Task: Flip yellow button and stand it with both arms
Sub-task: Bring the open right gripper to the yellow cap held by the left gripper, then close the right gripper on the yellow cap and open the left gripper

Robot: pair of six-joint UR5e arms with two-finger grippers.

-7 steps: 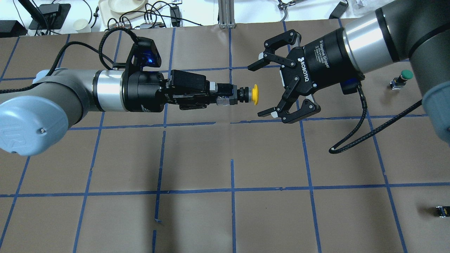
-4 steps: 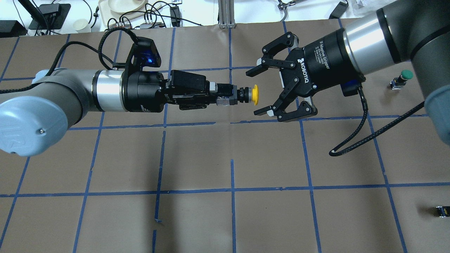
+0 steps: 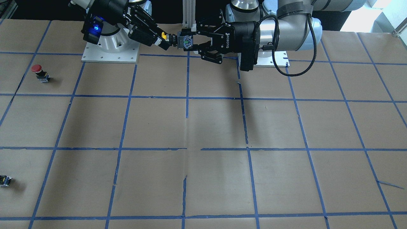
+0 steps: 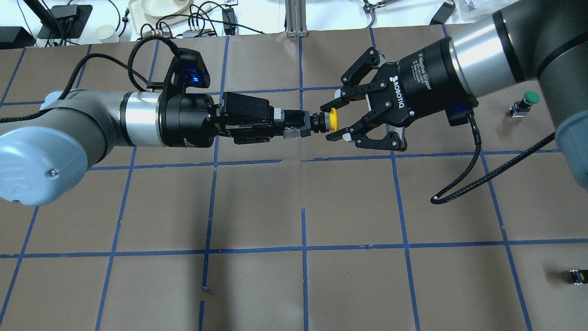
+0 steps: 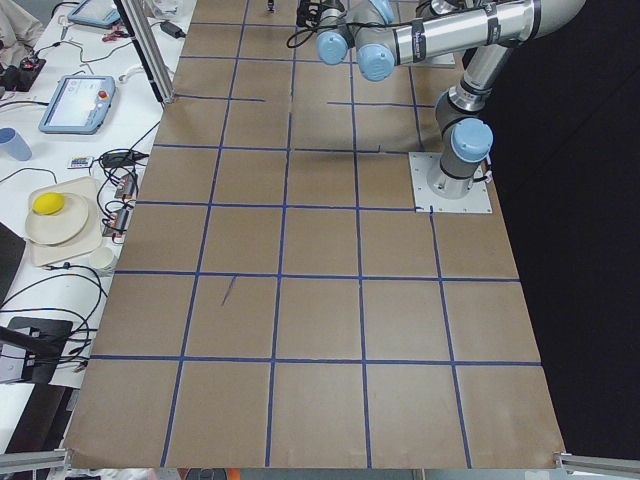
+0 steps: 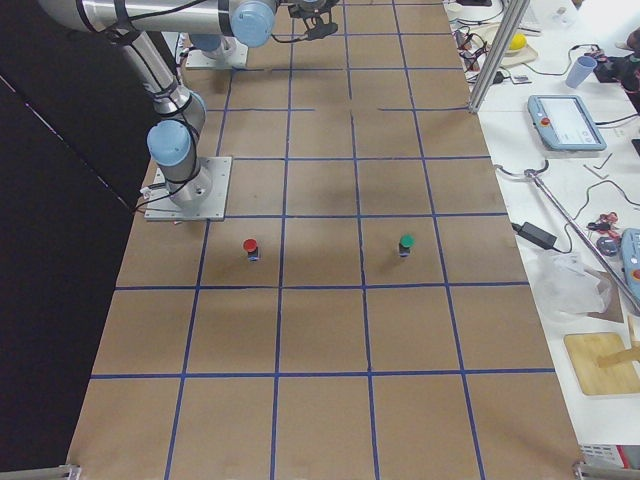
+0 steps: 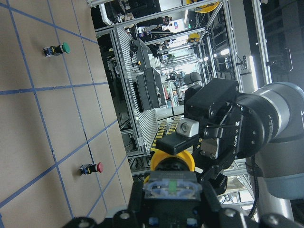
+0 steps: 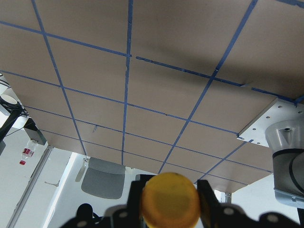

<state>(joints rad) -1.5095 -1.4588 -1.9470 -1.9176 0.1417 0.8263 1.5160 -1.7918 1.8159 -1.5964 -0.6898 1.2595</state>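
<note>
My left gripper [image 4: 294, 125] is shut on the black-and-grey body of the yellow button [image 4: 334, 119] and holds it level in the air, cap toward my right gripper [image 4: 336, 117]. The right gripper is shut on the cap, one finger on each side. In the front-facing view the cap [image 3: 163, 34] sits between the right gripper [image 3: 163, 40] and the left gripper [image 3: 188, 42]. The left wrist view shows the button [image 7: 172, 161] with the right gripper [image 7: 190, 142] just behind it. The cap [image 8: 170, 199] fills the bottom of the right wrist view.
A green-capped button [image 4: 528, 99] stands at the table's right side. A red-capped button [image 3: 38, 70] stands nearer the robot's base. The red-capped button's body shows at the top view's right edge. Both arm bases [image 3: 111, 47] are bolted at the table's robot side.
My right gripper has moved left until its fingers straddle the yellow cap, and its jaws have closed on it. The left gripper and the button have stayed still.
</note>
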